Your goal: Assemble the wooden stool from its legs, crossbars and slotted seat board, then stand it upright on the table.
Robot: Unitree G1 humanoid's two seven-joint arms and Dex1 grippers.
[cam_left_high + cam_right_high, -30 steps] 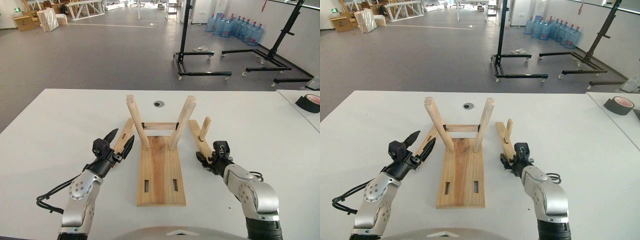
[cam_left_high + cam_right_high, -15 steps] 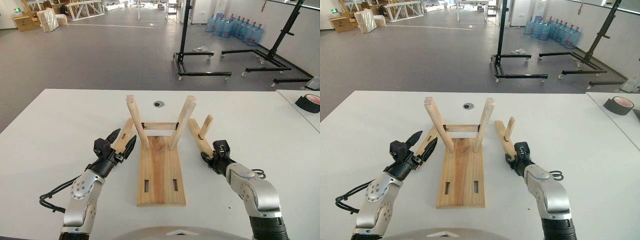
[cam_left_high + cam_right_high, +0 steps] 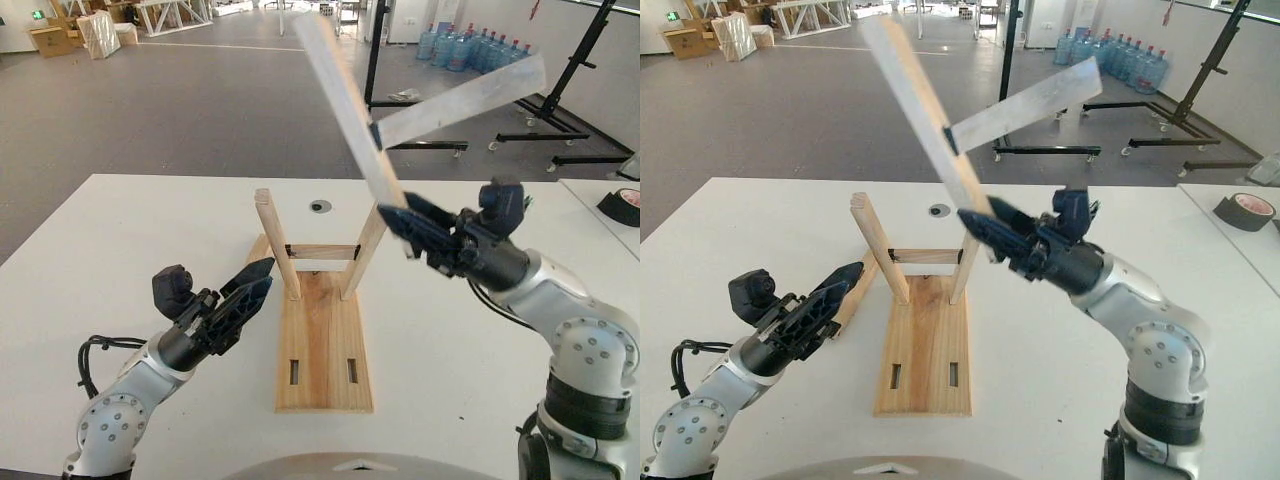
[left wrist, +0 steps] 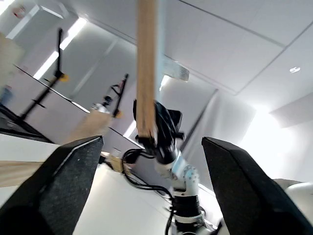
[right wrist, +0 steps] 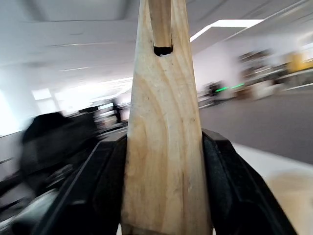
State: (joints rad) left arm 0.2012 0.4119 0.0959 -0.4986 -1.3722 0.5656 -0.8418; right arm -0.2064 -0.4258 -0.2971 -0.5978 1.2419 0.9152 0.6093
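Note:
The slotted seat board (image 3: 322,350) lies flat on the white table (image 3: 120,240). Two legs (image 3: 274,243) (image 3: 363,248) joined by a crossbar (image 3: 322,252) stand up from its far end. High above the board, my right gripper (image 3: 400,216) is shut on another leg (image 3: 343,100), and a crossbar (image 3: 460,98) sticks out of that leg to the right. In the right wrist view that leg (image 5: 166,147) sits between the fingers (image 5: 100,191). Left of the board, my left gripper (image 3: 256,282) hovers open over a loose leg (image 3: 858,292) lying on the table.
A roll of black tape (image 3: 620,205) lies on the neighbouring table at the right. A small round hole (image 3: 320,206) sits in the table behind the stool parts. Black wheeled racks (image 3: 400,90) stand on the floor beyond the table.
My right gripper has lifted the leg with its crossbar off the table and swung it high above the board. My left gripper has risen and tilted up sharply beside the board.

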